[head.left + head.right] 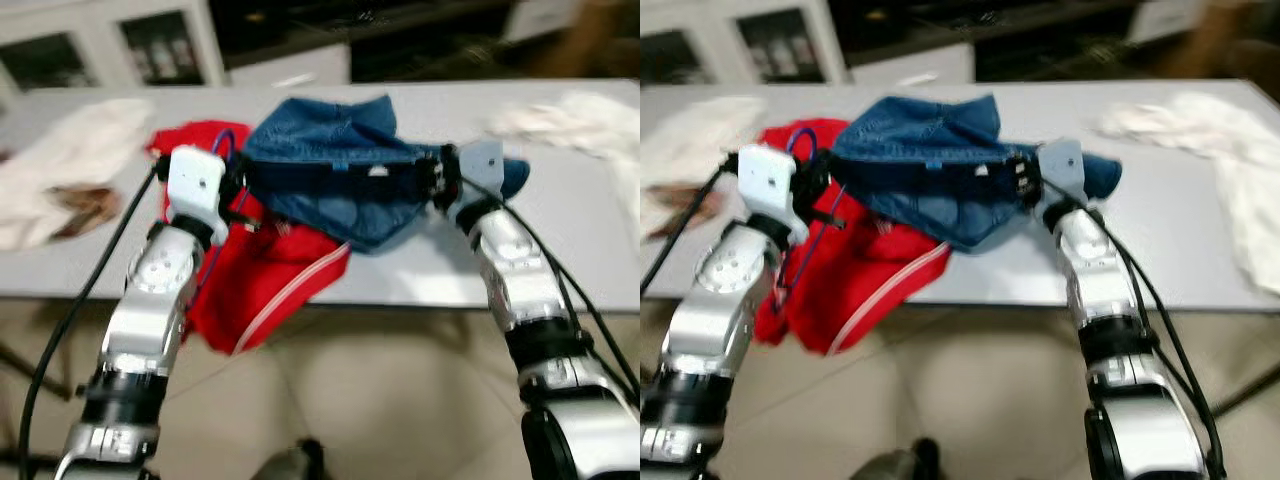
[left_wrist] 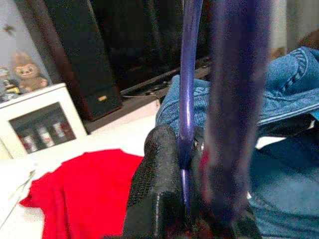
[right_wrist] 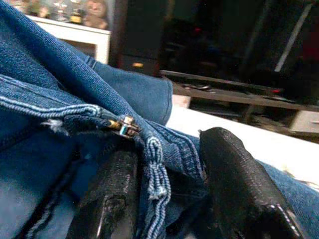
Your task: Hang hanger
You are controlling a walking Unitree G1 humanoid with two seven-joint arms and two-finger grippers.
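Here the left gripper pinches the blue hanger, keeping it upright. The right gripper clamps the jeans, likely holding the waistband ready for it.

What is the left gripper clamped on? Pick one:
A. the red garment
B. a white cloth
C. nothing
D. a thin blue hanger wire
D: in the left wrist view the left gripper pinches the blue hanger wire between its black fingers, beside the denim jeans.
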